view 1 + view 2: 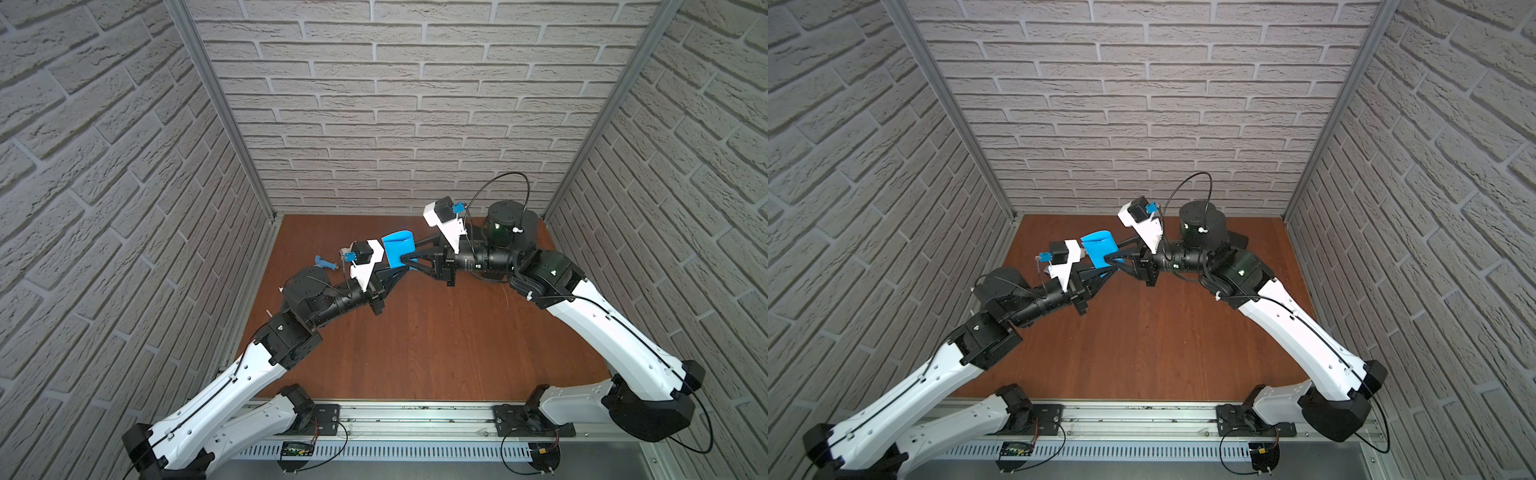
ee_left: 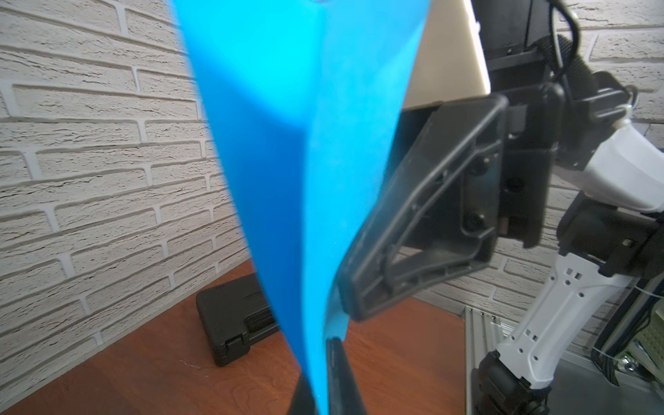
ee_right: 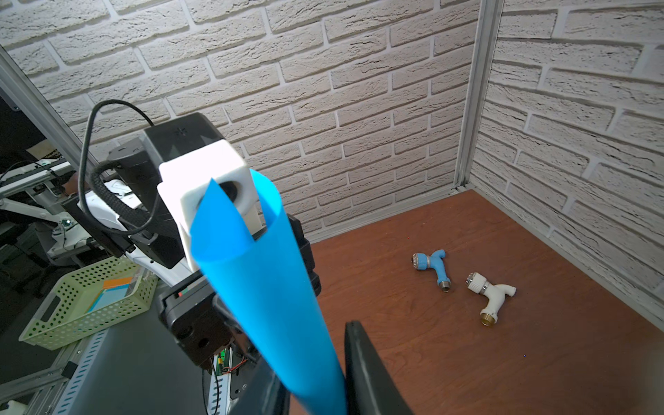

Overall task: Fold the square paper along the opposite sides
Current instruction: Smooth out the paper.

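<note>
The square paper is bright blue and hangs in the air above the back middle of the table, curled over into a loose loop. My left gripper is shut on the paper's lower edge. From the opposite side my right gripper has its jaws drawn narrow, and the curled paper touches both of them. The right gripper's black finger lies against the sheet in the left wrist view.
A black case lies on the wooden table by the back wall. A blue toy tap and a white one lie near the left back corner. A green basket sits off the table.
</note>
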Controlling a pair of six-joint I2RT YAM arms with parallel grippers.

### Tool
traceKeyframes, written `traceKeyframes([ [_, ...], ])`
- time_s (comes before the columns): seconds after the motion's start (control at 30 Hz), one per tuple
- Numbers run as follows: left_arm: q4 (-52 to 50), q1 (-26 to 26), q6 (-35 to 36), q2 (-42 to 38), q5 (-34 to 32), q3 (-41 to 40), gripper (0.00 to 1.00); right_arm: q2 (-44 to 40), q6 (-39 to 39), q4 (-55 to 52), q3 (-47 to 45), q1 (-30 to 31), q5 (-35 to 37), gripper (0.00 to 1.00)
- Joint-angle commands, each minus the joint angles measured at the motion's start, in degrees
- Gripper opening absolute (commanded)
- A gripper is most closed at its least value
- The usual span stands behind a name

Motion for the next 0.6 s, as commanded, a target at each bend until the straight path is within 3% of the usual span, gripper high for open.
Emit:
traceKeyframes([
  [0.0, 3.9, -0.3, -0.6, -0.3, 0.9, 0.5, 0.04, 0.2, -0.5, 1.3, 1.4, 0.6, 0.4, 0.26],
  [0.57, 0.2, -0.3, 3.1, -0.8, -0.6, 2.7, 0.27, 0.2, -1.1, 0.8, 1.3, 0.8, 0.7, 0.23],
])
